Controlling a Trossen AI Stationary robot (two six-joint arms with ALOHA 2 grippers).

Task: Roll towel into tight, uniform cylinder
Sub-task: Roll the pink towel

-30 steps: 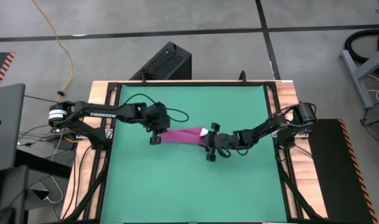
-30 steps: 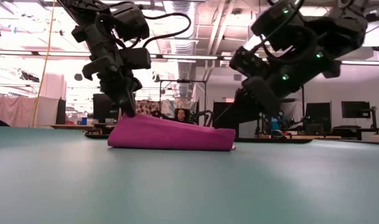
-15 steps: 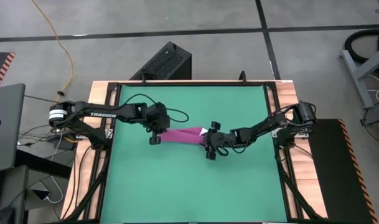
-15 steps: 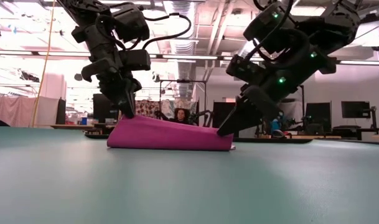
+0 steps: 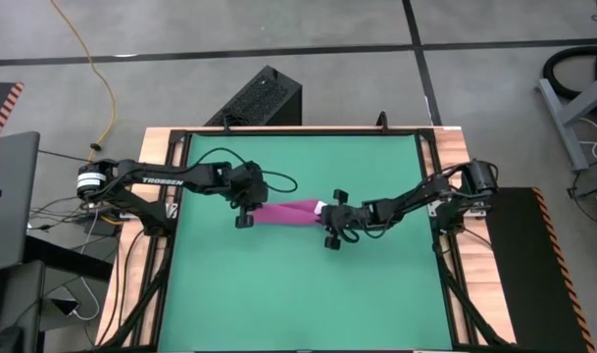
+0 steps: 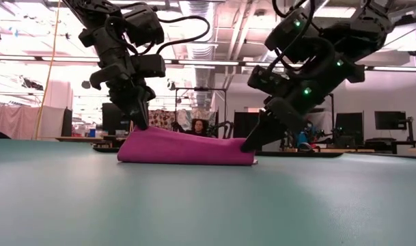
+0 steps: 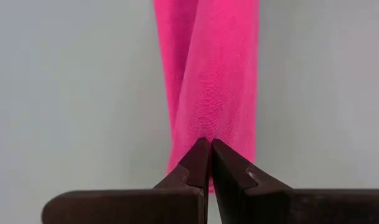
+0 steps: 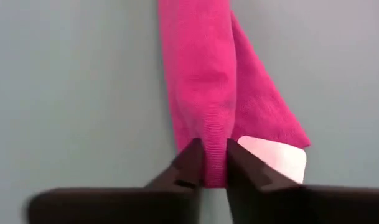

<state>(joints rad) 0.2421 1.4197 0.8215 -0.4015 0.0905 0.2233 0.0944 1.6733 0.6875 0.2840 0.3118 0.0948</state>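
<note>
The magenta towel (image 5: 288,212) lies as a narrow, loosely rolled strip across the middle of the green mat (image 5: 298,294), its underside resting on the mat. Its white tag (image 5: 321,206) is at the right end. My left gripper (image 5: 252,208) is shut on the strip's left end, which rises to a peak (image 6: 136,131). My right gripper (image 5: 328,218) is shut on the right end beside the tag (image 8: 273,158). In the low view the towel (image 6: 187,150) is a flat wedge, taller at its left. My left gripper pinches the top fold of the towel's left end (image 7: 209,130) between its two fingertips (image 7: 198,158). It comes slanting down from the table's left, along the strip. That end is drawn up into a small peak while the rest lies on the mat. My right gripper pinches the rolled ridge of the towel's right end (image 8: 214,140) between its two fingers (image 8: 192,162), next to the white tag. It comes slanting down from the table's right, along the strip. That end stays low on the mat (image 6: 248,158).
Black frame rails and wooden boards (image 5: 166,147) edge the mat on all sides. A black box (image 5: 259,98) sits beyond the far edge, a laptop (image 5: 4,196) off the left. A person (image 6: 197,126) sits far behind in the room. Bare mat spreads near and far of the towel.
My right gripper has edged toward the towel's right end, tipped its fingers lower, and closed them on that end. The towel and my left gripper have kept still.
</note>
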